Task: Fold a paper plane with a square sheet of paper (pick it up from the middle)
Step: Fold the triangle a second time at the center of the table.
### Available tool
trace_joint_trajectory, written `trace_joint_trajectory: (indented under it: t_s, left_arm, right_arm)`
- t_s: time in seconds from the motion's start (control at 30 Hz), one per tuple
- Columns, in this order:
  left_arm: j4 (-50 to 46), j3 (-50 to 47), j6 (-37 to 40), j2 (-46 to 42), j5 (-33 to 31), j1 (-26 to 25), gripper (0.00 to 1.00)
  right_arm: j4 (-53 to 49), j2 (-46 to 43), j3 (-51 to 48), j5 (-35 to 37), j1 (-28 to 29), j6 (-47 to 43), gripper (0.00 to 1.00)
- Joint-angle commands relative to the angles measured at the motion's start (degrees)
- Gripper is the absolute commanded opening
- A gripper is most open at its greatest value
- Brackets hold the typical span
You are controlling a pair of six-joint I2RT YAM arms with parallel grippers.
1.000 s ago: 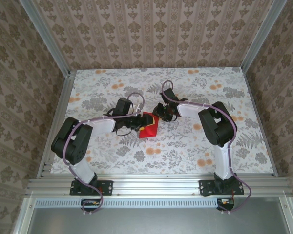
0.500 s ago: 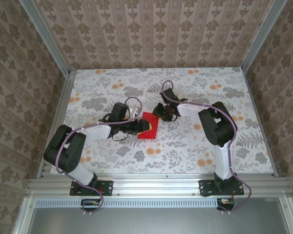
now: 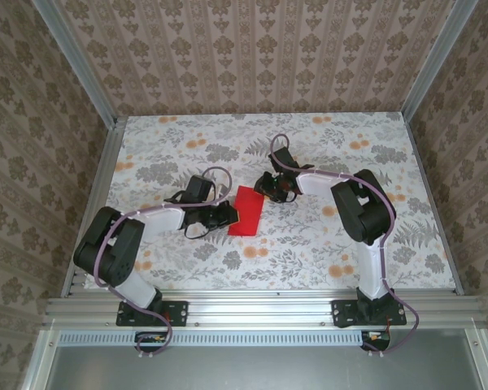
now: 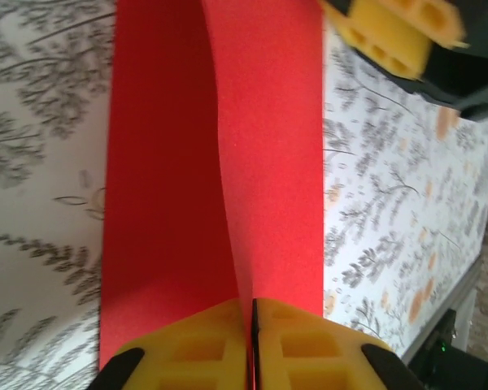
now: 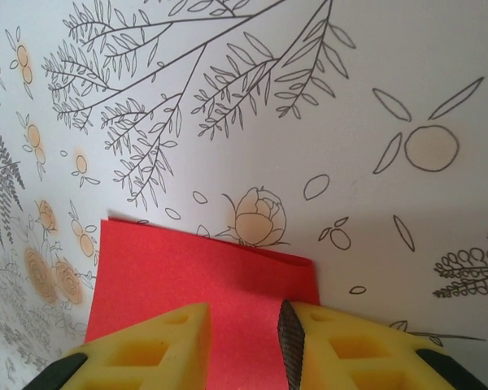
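- Square sheet of paper point(image 3: 246, 210) lies folded at mid-worktop point(image 3: 325, 146), between your two arms.
- Your left pincer point(image 4: 252, 313) pinches a raised flap at its left edge.
- Your right pincer point(image 5: 244, 317) stands parted over its far edge.

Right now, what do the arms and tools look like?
The left arm and right arm have white links, black joints and bases, each trailing a lilac cable. The left tool and right tool have blocky yellow fingers with square cut-outs.

right gripper point(image 5: 244, 321) | jaws apart | above red paper point(image 5: 195, 272) | on floral table point(image 5: 309, 97)
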Motion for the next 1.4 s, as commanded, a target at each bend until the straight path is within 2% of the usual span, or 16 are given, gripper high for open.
trace_joint_trajectory:
  t_s: [0.0, 0.13, 0.3, 0.47, 0.73, 0.83, 1.0, 1.27, 1.37]
  left_arm:
    - [-4.16, 2.47, 0.18, 1.78, -3.11, 0.31, 0.07]
    - [-6.89, 3.97, 1.08, 3.18, -3.95, 0.22, 0.06]
    - [-9.63, 5.58, 1.91, 3.88, -4.96, 0.05, 0.06]
    - [-11.60, 6.99, 2.51, 4.51, -5.61, -0.13, 0.07]
    - [-11.61, 7.49, 2.26, 4.18, -5.09, -0.15, 0.08]
    - [-11.55, 7.51, 2.00, 3.82, -4.49, -0.13, 0.14]
    - [-9.37, 6.66, 0.50, 2.20, -1.45, -0.06, 0.34]
    - [-0.84, 3.87, -1.92, -2.12, 5.97, 0.03, 0.38]
    - [0.33, 3.75, -2.09, -2.07, 5.79, 0.05, 0.38]
  right_arm:
    - [0.48, -2.58, -2.68, -2.97, 0.18, -1.76, 0.32]
    - [4.18, -6.66, -5.45, -5.99, 0.59, -2.61, 0.32]
    - [3.32, -9.81, -8.77, -6.43, 3.60, -4.75, 0.31]
    - [1.29, -8.99, -9.10, -5.96, 5.93, -5.33, 0.28]
    - [-0.73, -5.16, -8.16, -5.28, 6.15, -5.00, 0.23]
    - [-2.34, -3.94, -7.61, -4.33, 6.15, -5.30, 0.22]
    - [-4.77, -2.12, -6.98, -2.81, 6.14, -5.23, 0.20]
    - [-5.53, -1.78, -7.02, -2.13, 6.07, -4.62, 0.16]
    - [-5.07, -1.71, -7.23, -2.41, 6.04, -4.32, 0.16]
